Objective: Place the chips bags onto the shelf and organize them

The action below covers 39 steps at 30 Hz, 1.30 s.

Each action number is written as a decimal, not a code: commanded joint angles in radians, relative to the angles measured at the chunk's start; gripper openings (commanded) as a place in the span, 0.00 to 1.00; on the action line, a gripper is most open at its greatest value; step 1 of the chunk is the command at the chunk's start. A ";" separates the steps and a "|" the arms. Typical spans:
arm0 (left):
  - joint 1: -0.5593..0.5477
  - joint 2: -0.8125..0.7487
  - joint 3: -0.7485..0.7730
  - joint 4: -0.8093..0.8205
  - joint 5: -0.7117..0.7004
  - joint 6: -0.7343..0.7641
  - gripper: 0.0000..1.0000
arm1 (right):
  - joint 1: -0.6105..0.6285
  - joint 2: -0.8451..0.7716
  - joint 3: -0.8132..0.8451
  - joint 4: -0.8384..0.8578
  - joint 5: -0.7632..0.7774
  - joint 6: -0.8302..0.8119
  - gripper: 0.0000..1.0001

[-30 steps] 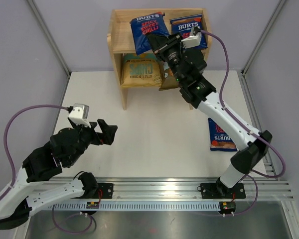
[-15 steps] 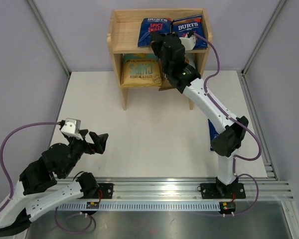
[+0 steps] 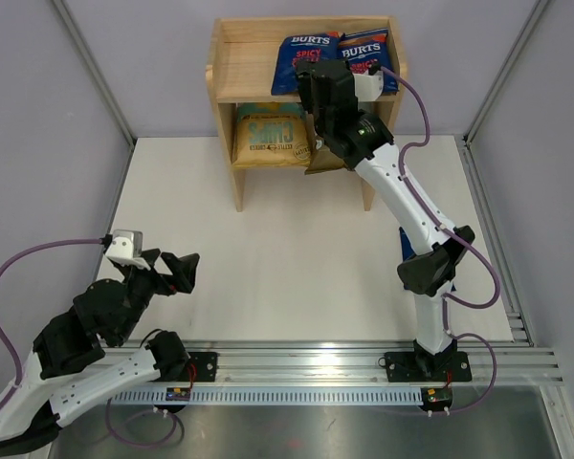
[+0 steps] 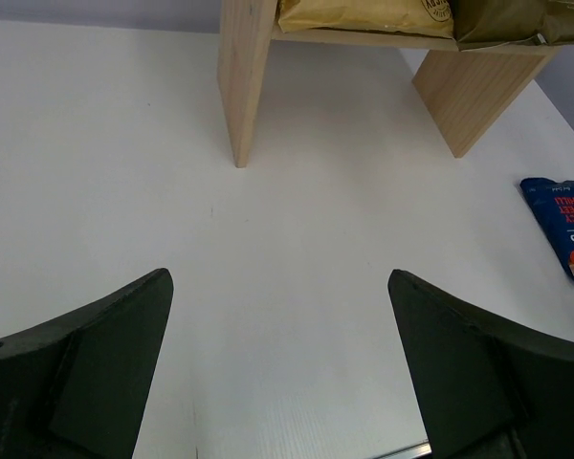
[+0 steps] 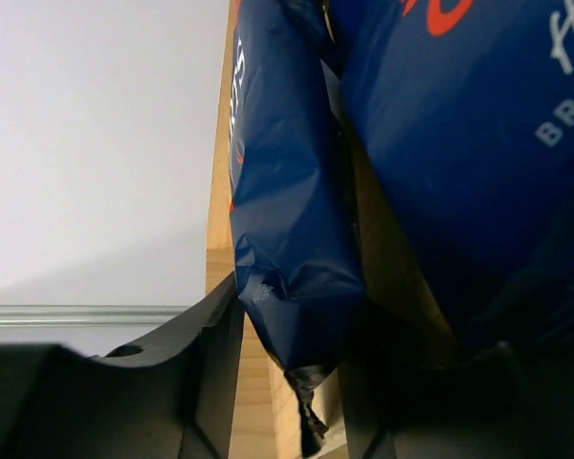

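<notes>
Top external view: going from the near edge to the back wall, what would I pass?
Metal rail → left end effector → yellow bag on the lower level of the shelf → blue bags on its top level.

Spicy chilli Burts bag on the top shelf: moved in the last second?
Yes. The spicy chilli bag shifted right and back onto the shelf's top tier, from tilted over the front edge to straight, beside the other Burts bag.

The right arm (image 3: 402, 191) covers part of one shelved Burts bag (image 3: 304, 45); the loose Burts bag (image 4: 558, 225) is cropped.
</notes>
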 commanded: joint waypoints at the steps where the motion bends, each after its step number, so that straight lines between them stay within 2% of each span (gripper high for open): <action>1: 0.001 -0.017 -0.001 0.021 -0.049 -0.009 0.99 | -0.009 -0.006 0.050 -0.087 0.026 0.043 0.48; 11: 0.002 -0.023 0.002 0.009 -0.083 -0.019 0.99 | -0.010 -0.072 0.012 -0.186 -0.018 0.093 0.57; 24: 0.002 -0.030 0.000 0.007 -0.094 -0.022 0.99 | -0.004 -0.147 -0.060 -0.176 -0.084 0.131 0.57; 29: 0.002 -0.035 -0.001 0.007 -0.097 -0.022 0.99 | -0.001 -0.201 -0.172 -0.124 -0.110 0.151 0.56; 32: 0.002 -0.031 -0.004 0.009 -0.097 -0.019 0.99 | -0.001 -0.226 -0.208 -0.121 -0.119 0.150 0.62; 36: 0.002 -0.023 -0.001 0.009 -0.096 -0.019 0.99 | -0.002 -0.262 -0.238 -0.119 -0.139 0.124 0.79; 39: 0.004 -0.021 -0.001 0.006 -0.096 -0.024 0.99 | -0.001 -0.290 -0.280 -0.104 -0.153 0.122 0.80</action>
